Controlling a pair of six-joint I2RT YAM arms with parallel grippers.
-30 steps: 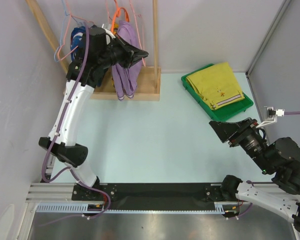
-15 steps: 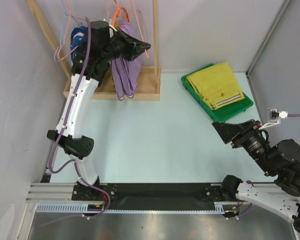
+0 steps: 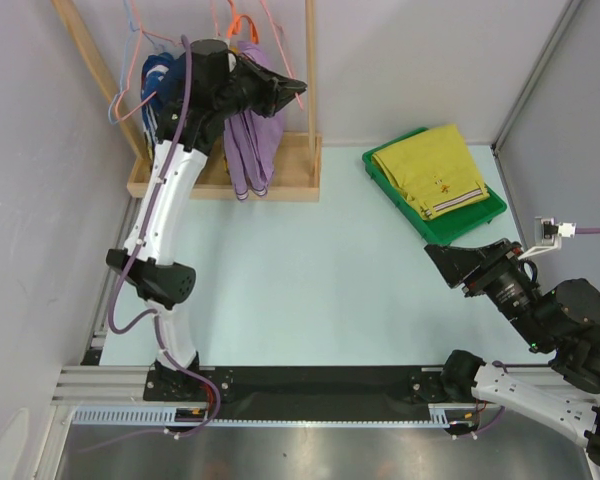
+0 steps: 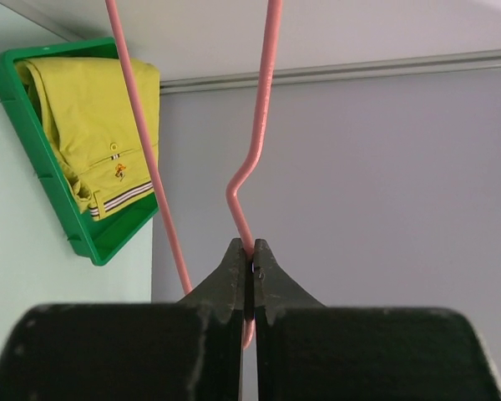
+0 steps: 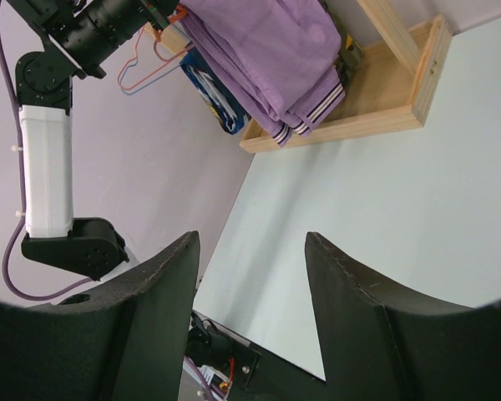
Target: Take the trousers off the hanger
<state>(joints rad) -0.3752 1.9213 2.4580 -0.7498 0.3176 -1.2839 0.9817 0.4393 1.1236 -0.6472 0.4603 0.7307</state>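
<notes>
Left tool point(image 4: 250, 255) clamps shut on the thin pink wire hanger point(image 4: 264, 100), its top cut off by the frame and its lower end hidden behind the tool. Folded mustard cloth trousers point(image 3: 435, 170) lie in a green tray point(image 3: 477, 224), well apart. Right tool point(image 5: 250, 246) stands open, empty.

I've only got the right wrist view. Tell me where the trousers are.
Observer: The trousers lie folded in the green tray, far right of the table.
Operator: Report the left gripper.
Observer: The left gripper is shut on the pink hanger, on its wire.
Operator: Check that wire for cloth.
Observer: It is bare where the left wrist view shows it. The trousers lie apart from it.
</notes>
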